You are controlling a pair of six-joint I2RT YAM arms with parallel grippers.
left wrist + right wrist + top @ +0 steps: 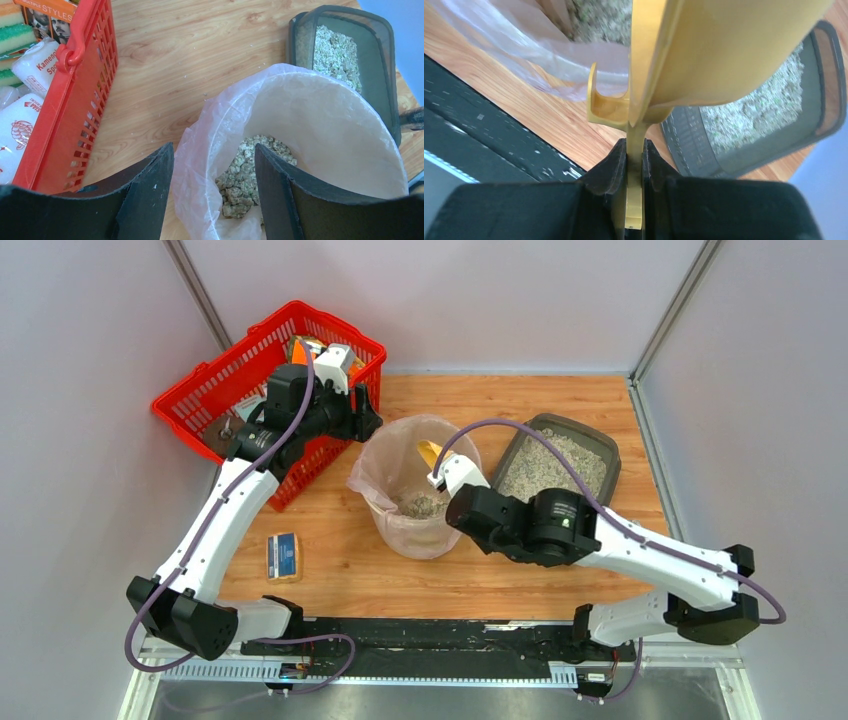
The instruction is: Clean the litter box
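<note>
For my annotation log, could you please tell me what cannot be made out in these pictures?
Scoop: right wrist view, bowl cut by the top edge, contents unseen.
Litter box: top view, near end hidden behind the right arm.
Red basket's contents: top view, mostly covered by the left arm.

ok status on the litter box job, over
Left gripper open at the bin rim. Right gripper shut on the yellow scoop, over the bin. Litter box holds litter, just right of the bin. Clumps already in the bin.

basket [222, 357] left of bin [400, 530], litter box [575, 423] right
</note>
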